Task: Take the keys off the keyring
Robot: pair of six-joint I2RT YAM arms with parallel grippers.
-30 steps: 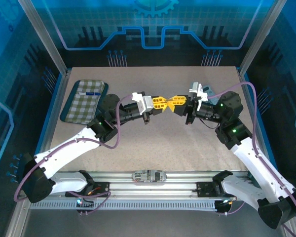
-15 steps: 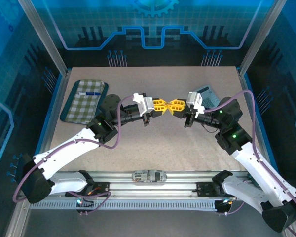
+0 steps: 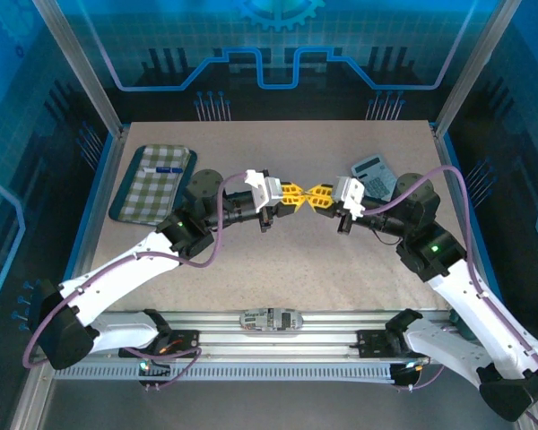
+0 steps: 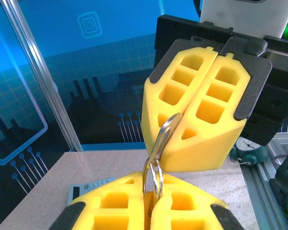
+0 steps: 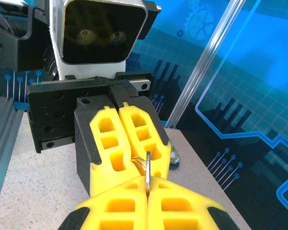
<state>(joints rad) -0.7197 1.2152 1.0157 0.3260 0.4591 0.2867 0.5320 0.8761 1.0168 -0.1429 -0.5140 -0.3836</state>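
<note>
Station inventory, as I read it from my screens.

1. Left gripper (image 3: 291, 194): raised over mid-table, pointing at its opposite number. The yellow fingers are pressed flat together, and the keyring is pinched in their seam.
2. Right gripper (image 3: 321, 193): facing the left one, tip to tip, the two nearly touching. Its fingers are likewise pressed together, and a silver piece enters the seam at their tips.
3. Keyring (image 4: 159, 178): a thin metal ring of doubled wire standing upright, lower half buried between the left fingers. It is held in the air, clear of the table (image 3: 278, 260).
4. Key (image 4: 164, 134): a flat silver loop-shaped piece, which I take for the key's head. It is linked through the ring's top and slants up into the right fingers. I cannot make out the shaft. On the right wrist camera I see a short metal sliver bridging the two pairs of fingertips.
5. Calculator (image 3: 375, 173): light blue, lying flat on the table's far right, behind the right arm.
6. Checked cloth (image 3: 152, 184): green and white, far left of the table, well apart from the grippers.
7. Pen (image 3: 164, 169): lying on the cloth's far end.
</note>
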